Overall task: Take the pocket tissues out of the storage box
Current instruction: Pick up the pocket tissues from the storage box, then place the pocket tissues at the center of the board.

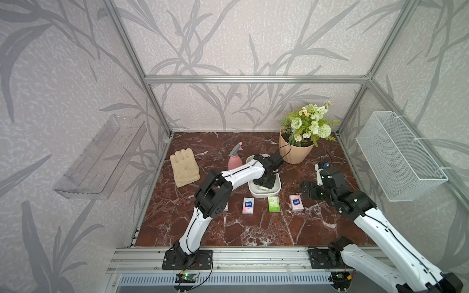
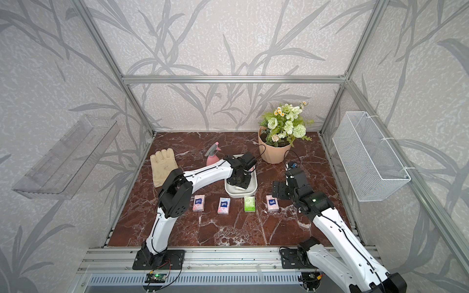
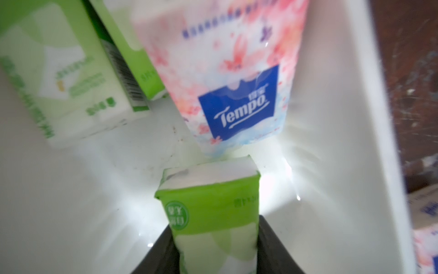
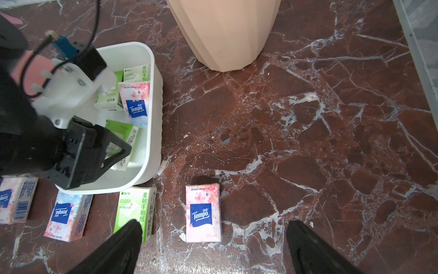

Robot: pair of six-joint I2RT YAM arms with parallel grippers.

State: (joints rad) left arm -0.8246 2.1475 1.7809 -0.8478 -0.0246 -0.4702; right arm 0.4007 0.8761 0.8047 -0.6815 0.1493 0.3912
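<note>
The white storage box (image 1: 264, 194) (image 2: 239, 194) stands mid-table. My left gripper (image 1: 263, 187) (image 3: 214, 225) reaches down into it, shut on a green pocket tissue packet (image 3: 208, 204) (image 4: 123, 135) held upright between both fingers. A pink floral packet (image 3: 237, 83) and two green ones (image 3: 59, 78) lie further in the box. In front of the box, pink packets (image 2: 198, 203) (image 2: 224, 205) (image 2: 272, 203) and a green packet (image 2: 249, 204) lie in a row. My right gripper (image 1: 304, 190) (image 4: 214, 224) hovers open to the right, above the rightmost pink packet (image 4: 203, 213).
A cream glove (image 1: 184, 168) lies at the back left and a pink spray bottle (image 1: 234, 158) stands left of the box. A potted plant (image 1: 295, 149) is behind and right of the box. A wire basket (image 1: 398, 157) hangs on the right wall, a clear shelf (image 1: 101, 157) on the left.
</note>
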